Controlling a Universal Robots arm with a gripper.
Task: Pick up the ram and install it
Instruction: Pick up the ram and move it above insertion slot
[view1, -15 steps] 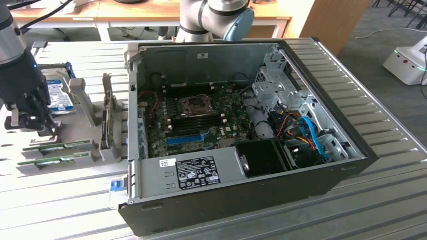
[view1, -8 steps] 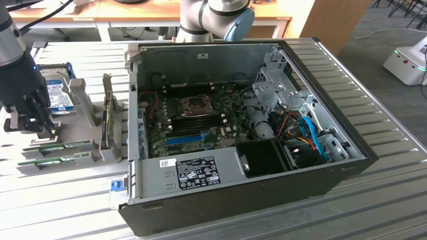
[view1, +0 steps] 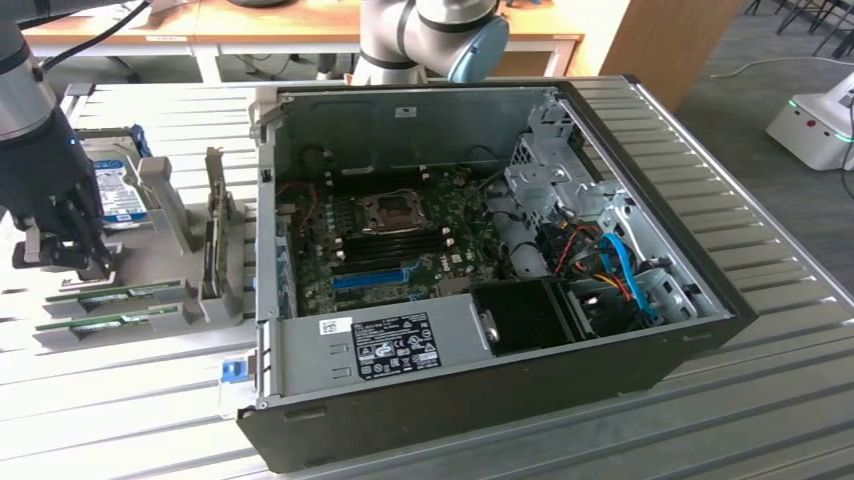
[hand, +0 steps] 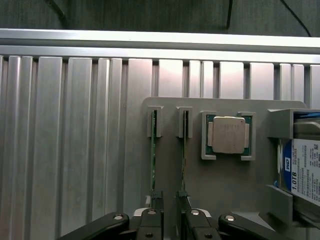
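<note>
Pincer (hand: 170, 220) hangs open right over the holder (hand: 225, 175), with its fingers apart and nothing between them. Just under it, two sticks stand on edge in the holder's grooves: one ram (hand: 184, 150) on the holder's CPU side and a second ram (hand: 153, 150) by the holder's outer edge. Both are seated and neither is lifted, so the pick isn't made yet. Further along the holder sits the CPU (hand: 228, 135), then the drive (hand: 305, 170) at the holder's end. Beyond the holder on the table (view1: 134, 420) is the open case (view1: 467, 400). I can make out no green stick in its memory slots (view1: 400, 245), so by my read the install is all still to do.
</note>
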